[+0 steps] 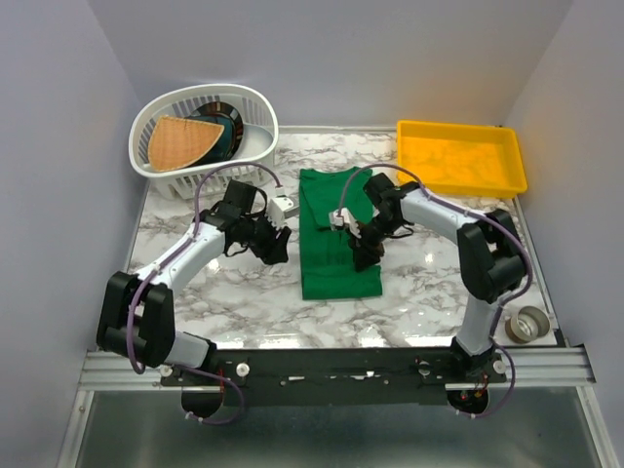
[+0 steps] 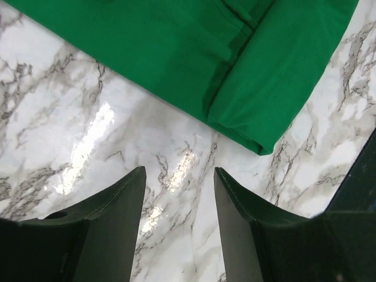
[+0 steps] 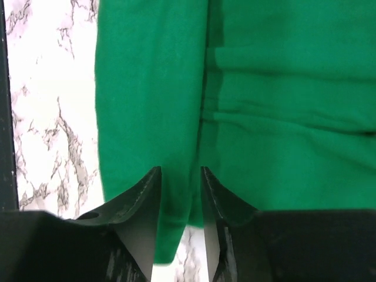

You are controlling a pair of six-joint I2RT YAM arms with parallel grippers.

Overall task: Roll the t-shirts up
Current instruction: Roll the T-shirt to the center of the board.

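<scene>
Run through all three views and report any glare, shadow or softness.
Top external: even light, sharp, faint sheen on the marble table. Left wrist: white glare streaks on the marble, the fingers nearly black. Right wrist: marble overexposed at left, t-shirt slightly soft.

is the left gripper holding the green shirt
No, the left gripper stands open over the marble table, and the green t-shirt lies beyond its fingertips, untouched.

Top view high behind bases, facing down; wrist views close above white marbled worktop (image 2: 70, 129), sharing emerald-green fabric t-shirt (image 2: 176, 47)
</scene>
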